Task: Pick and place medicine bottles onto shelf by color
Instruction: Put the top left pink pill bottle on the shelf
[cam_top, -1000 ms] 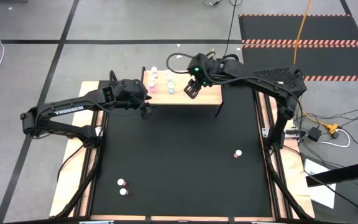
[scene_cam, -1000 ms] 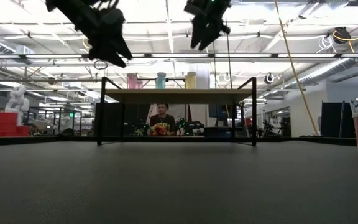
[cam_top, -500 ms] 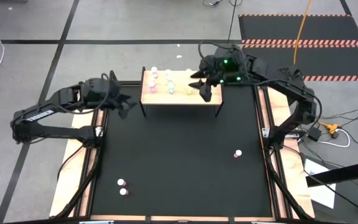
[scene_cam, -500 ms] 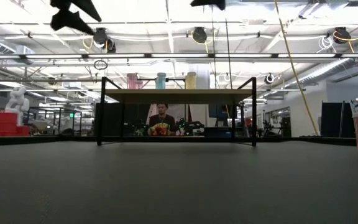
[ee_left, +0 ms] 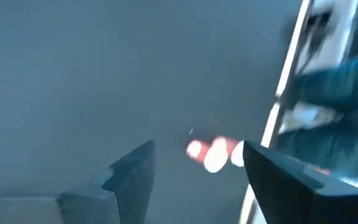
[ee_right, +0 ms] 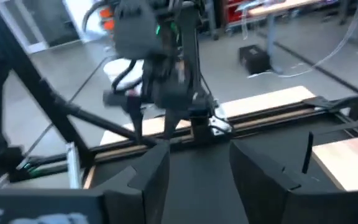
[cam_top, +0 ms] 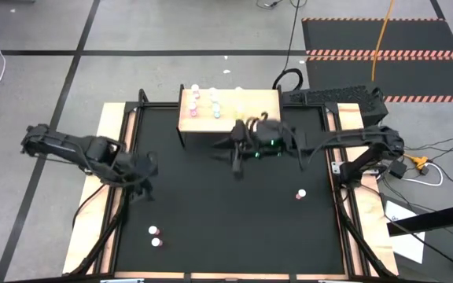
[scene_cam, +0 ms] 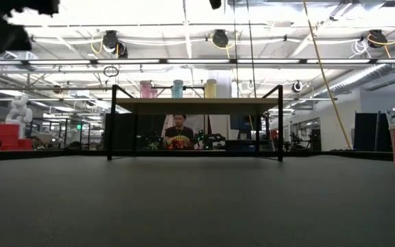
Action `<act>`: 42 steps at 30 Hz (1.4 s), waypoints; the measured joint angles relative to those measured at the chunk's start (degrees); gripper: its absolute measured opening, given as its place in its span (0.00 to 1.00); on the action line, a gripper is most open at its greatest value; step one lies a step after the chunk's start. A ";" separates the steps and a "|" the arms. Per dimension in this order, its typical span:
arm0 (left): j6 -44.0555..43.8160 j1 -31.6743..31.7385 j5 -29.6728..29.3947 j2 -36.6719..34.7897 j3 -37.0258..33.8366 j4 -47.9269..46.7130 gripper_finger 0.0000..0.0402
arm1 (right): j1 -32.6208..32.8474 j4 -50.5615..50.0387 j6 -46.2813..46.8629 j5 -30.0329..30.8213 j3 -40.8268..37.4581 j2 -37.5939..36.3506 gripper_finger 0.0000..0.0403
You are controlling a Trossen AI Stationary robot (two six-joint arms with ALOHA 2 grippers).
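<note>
The light-wood shelf [cam_top: 228, 119] stands at the table's far edge on thin black legs. Several pink, blue and yellow bottles [cam_top: 214, 104] stand on its left half; in the low view three of them show on its top [scene_cam: 177, 89]. Two pink bottles [cam_top: 156, 237] stand on the black mat near the left front and show blurred in the left wrist view [ee_left: 214, 153]. One pink bottle [cam_top: 300, 193] stands at the right. My left gripper [cam_top: 145, 168] is open and empty above the mat's left side. My right gripper [cam_top: 237, 157] is open and empty just in front of the shelf.
Wooden side strips [cam_top: 101, 204] and black rails border the mat on the left and right. The mat's middle [cam_top: 226, 220] is bare. In the low view a person [scene_cam: 177, 130] sits in the room beyond the shelf.
My left gripper has left the shelf's left end and swung toward the table's left and near edges, ending above the mat's left side. My right gripper has gone from above the shelf toward the near edge, ending in front of the shelf. No bottle has moved.
</note>
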 joint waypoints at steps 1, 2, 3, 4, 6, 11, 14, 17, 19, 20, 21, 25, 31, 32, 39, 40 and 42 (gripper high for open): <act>0.61 -1.83 0.06 0.01 -1.65 1.01 0.60 | 1.60 1.50 0.60 2.66 -0.05 0.60 0.39; 1.01 -3.81 0.39 -0.02 -3.34 2.71 0.60 | 2.98 4.03 1.57 4.45 -0.07 1.35 0.38; 1.28 -5.95 1.33 -0.04 -5.10 5.03 0.60 | 4.22 6.64 2.84 5.54 -0.07 2.16 0.37; 1.54 -8.05 2.84 -0.04 -6.87 8.00 0.60 | 5.40 8.76 4.20 6.37 -0.07 2.97 0.37; 0.99 -12.44 5.30 -0.06 -10.20 13.83 0.60 | 7.50 13.13 6.07 7.73 0.00 5.23 0.35; -3.15 -23.00 5.87 -0.11 -16.38 24.88 0.60 | 12.01 18.93 16.40 10.67 0.02 12.80 0.31; -3.04 -27.85 2.71 -0.11 -18.46 25.59 0.60 | 15.53 19.31 19.17 17.59 0.02 17.32 0.30; -0.54 -31.38 -2.45 -0.09 -20.53 25.74 0.60 | 19.24 17.69 19.95 25.90 0.00 21.86 0.29; 1.77 -33.20 -5.36 -0.11 -22.01 26.20 0.60 | 21.33 18.13 20.29 29.86 -0.11 24.18 0.29; 2.52 -33.96 -6.33 -0.09 -22.77 26.79 0.60 | 22.23 18.50 20.73 31.19 -0.11 24.86 0.29; 3.26 -34.66 -7.23 -0.09 -23.62 27.46 0.60 | 23.11 18.60 21.22 32.03 -0.11 25.21 0.30; 2.52 -36.32 -10.60 -0.08 -27.95 33.29 0.60 | 25.38 17.46 22.42 32.22 0.00 26.22 0.33; 0.44 -36.82 -13.52 0.04 -36.32 52.79 0.60 | 26.77 13.18 12.65 32.40 -0.02 25.89 0.40; 0.95 -36.82 -13.61 0.02 -37.49 56.14 0.60 | 26.92 13.25 11.50 32.42 -0.01 25.79 0.42; 3.43 -36.82 -14.03 0.02 -39.69 61.56 0.60 | 26.46 13.00 9.65 34.92 -0.02 25.77 0.53; 4.07 -36.82 -14.16 0.04 -39.68 61.42 0.60 | 26.13 13.08 9.43 34.92 -0.02 25.77 0.54; 5.40 -36.82 -15.11 0.04 -39.69 61.26 0.60 | 25.48 13.07 8.77 34.67 -0.01 25.77 0.55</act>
